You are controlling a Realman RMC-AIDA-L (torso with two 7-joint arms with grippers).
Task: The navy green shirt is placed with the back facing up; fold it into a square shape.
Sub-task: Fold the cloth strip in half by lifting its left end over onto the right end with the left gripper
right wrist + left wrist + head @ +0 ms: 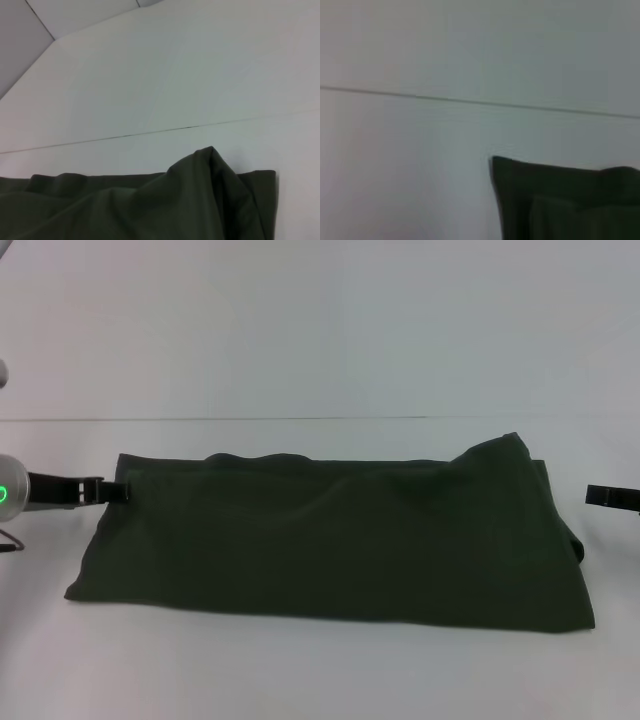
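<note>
The navy green shirt (330, 540) lies on the white table as a long, wide band with no lettering showing. Its far right corner is humped up in a ridge (500, 448). My left gripper (120, 491) reaches in low from the left, and its tip meets the shirt's left edge near the far corner. My right gripper (592, 496) hovers at the right edge of the head view, a short gap away from the shirt's right side. The left wrist view shows one shirt corner (570, 205). The right wrist view shows the humped corner (210, 190).
The white table (320, 670) spreads on all sides of the shirt. A thin seam (300, 419) runs across it behind the shirt. A dark cable (10, 540) hangs beside my left arm.
</note>
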